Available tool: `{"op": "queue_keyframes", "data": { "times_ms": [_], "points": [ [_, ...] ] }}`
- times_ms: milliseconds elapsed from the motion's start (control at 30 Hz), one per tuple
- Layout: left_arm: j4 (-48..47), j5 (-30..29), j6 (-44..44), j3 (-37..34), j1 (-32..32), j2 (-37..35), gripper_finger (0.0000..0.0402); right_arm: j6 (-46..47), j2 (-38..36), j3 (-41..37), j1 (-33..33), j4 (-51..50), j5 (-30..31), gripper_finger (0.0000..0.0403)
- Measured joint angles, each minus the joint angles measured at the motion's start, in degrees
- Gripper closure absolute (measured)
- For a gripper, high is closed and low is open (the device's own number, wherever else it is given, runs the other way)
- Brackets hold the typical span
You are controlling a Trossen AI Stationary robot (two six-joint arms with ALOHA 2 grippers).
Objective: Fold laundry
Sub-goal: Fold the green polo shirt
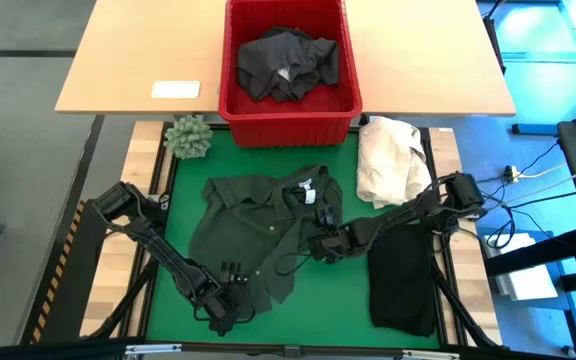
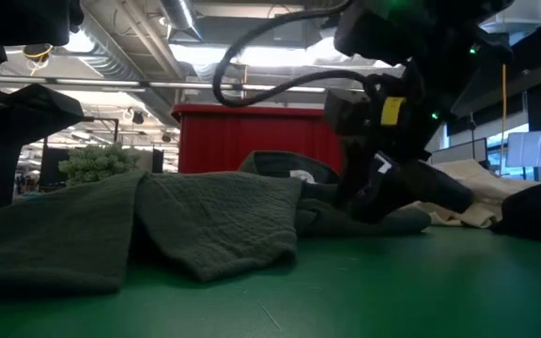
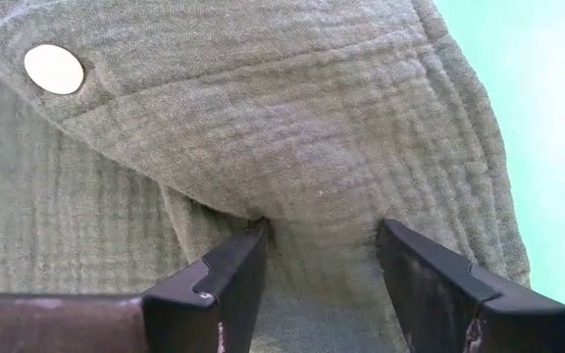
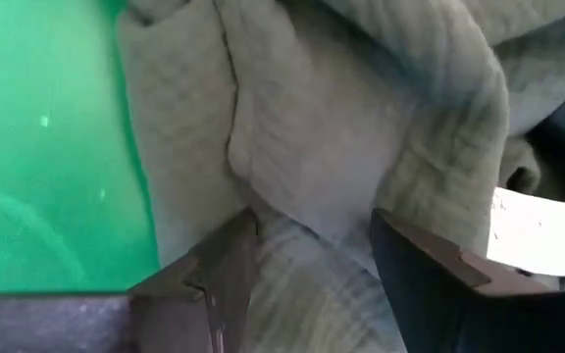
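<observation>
A dark green shirt [image 1: 263,225], one piece of the laundry, lies spread and rumpled on the green mat [image 1: 338,300]. My left gripper [image 1: 233,290] stands open at the shirt's near left edge, tilted steeply down, with cloth between its fingers [image 3: 322,235]. My right gripper [image 1: 320,243] is open on the shirt's right side, slanting down, astride a fold [image 4: 312,221]; the low view shows it down at the cloth [image 2: 378,197]. A black garment [image 1: 403,275] lies folded flat on the mat's right. Another dark garment [image 1: 288,60] lies crumpled in the red basket [image 1: 233,105]. My left gripper sets both open fingertips [image 3: 238,250] down on the shirt near a buttoned flap [image 3: 263,127] at its near left edge, coming steeply from above. A band of cloth lies between them unpinched; a crease runs from one tip. The shirt stays flat on the mat. My right gripper meets the shirt's right side, slanting down from the table's right. Its open fingertips [image 4: 233,240] straddle a raised fold [image 4: 302,147] that is not pinched. The cloth rests on the mat.
A cream-white cloth heap [image 1: 393,160] sits at the mat's far right, beside the red basket. A small green plant [image 1: 188,137] stands at the far left corner. A white card [image 1: 176,90] lies on the wooden table beyond. Bare mat shows along the near edge.
</observation>
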Motion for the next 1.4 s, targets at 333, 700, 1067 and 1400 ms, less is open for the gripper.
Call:
{"op": "queue_keyframes", "data": {
  "times_ms": [333, 700, 1067, 1400],
  "points": [
    [0.01, 0.07, 0.0, 0.0, 0.0, 0.02, 0.021, -1.44, 0.0, 0.02, 0.17, 4.22, 0.54, 0.0201],
    [0.03, 0.09, 0.0, 0.0, 0.0, 0.04, 0.021, -1.62, 0.0, 0.02, 0.17, 4.46, 2.37, 0.0243],
    [0.05, 0.09, 0.0, -0.02, 0.0, 0.07, 0.021, 0.19, -1.16, 0.24, 0.72, 4.06, 1.34, 0.0391],
    [0.05, 0.14, -0.07, -0.02, -0.09, 0.07, 0.021, 10.64, -10.2, 8.87, 8.02, -7.28, -2.71, 0.04]
  ]
}}
